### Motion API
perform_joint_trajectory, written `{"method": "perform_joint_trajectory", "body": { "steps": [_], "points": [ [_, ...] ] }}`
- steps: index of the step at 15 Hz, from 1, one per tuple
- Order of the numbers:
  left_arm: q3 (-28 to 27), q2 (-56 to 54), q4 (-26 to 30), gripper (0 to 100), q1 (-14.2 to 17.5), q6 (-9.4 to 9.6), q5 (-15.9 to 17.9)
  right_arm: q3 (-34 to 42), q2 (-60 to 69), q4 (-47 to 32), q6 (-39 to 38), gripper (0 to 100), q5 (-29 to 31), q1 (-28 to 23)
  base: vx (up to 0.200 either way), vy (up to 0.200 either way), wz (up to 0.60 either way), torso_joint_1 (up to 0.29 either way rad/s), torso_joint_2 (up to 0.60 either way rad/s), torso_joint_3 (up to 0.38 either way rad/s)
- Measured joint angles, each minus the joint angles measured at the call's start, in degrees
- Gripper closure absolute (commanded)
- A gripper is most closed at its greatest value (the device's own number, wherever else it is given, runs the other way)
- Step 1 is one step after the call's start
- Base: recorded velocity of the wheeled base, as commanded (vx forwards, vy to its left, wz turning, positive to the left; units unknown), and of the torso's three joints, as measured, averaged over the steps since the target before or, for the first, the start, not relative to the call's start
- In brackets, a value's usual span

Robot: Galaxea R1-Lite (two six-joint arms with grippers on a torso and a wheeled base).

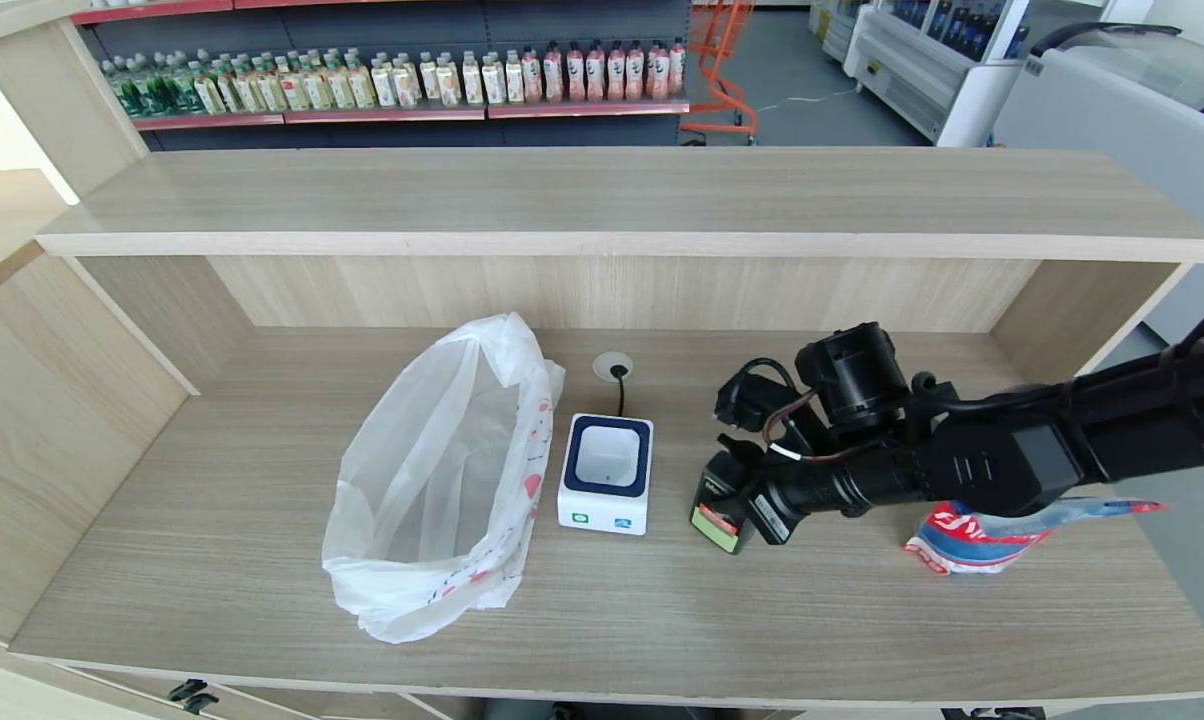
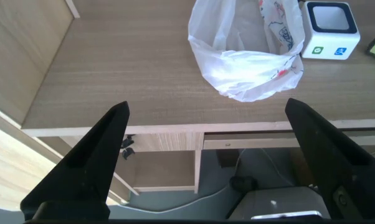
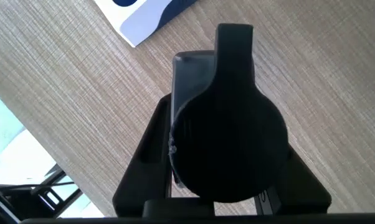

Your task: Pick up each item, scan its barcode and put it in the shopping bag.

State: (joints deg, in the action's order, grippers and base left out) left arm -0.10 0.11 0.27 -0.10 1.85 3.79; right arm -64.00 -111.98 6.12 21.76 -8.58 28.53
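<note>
A small dark pump bottle with a green and red label point(image 1: 717, 522) sits in my right gripper point(image 1: 730, 490), which is shut on it just right of the white barcode scanner point(image 1: 607, 472). In the right wrist view the black pump head lies over the grey bottle point(image 3: 189, 70), with a corner of the scanner point(image 3: 147, 15) beyond it. The white plastic shopping bag point(image 1: 442, 480) lies open to the left of the scanner. My left gripper point(image 2: 203, 155) hangs open and holds nothing, above and in front of the table's front edge, looking at the bag point(image 2: 250, 59) and scanner point(image 2: 329, 22).
A red and blue snack packet point(image 1: 972, 538) lies on the table under the right arm. The scanner's cable runs to a round grommet point(image 1: 613, 365) at the back. A raised wooden counter wall point(image 1: 622, 290) closes the back and the left side.
</note>
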Motion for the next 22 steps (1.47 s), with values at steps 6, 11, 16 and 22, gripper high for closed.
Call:
{"method": "perform_joint_trajectory", "body": {
  "steps": [6,11,16,22],
  "points": [
    [0.00,0.00,-0.02,0,0.00,-0.02,0.00,4.96,9.75,0.45,-2.30,100,2.73,-3.43,0.000,0.000,0.00,0.000,0.00,0.000],
    [0.00,0.00,0.00,0,0.05,-0.02,-0.02,15.71,28.07,1.46,3.15,100,5.25,-16.41,0.000,0.000,0.00,0.000,0.00,0.000],
    [0.00,0.00,-0.02,0,0.00,0.00,0.00,30.57,40.81,15.12,37.55,100,-5.16,-14.75,0.000,0.000,0.00,0.000,0.00,0.000],
    [0.00,0.00,0.00,0,0.00,0.00,0.00,33.61,32.11,16.04,108.78,100,-30.06,-11.39,0.000,0.000,0.00,0.000,0.00,0.000]
  ]
}}
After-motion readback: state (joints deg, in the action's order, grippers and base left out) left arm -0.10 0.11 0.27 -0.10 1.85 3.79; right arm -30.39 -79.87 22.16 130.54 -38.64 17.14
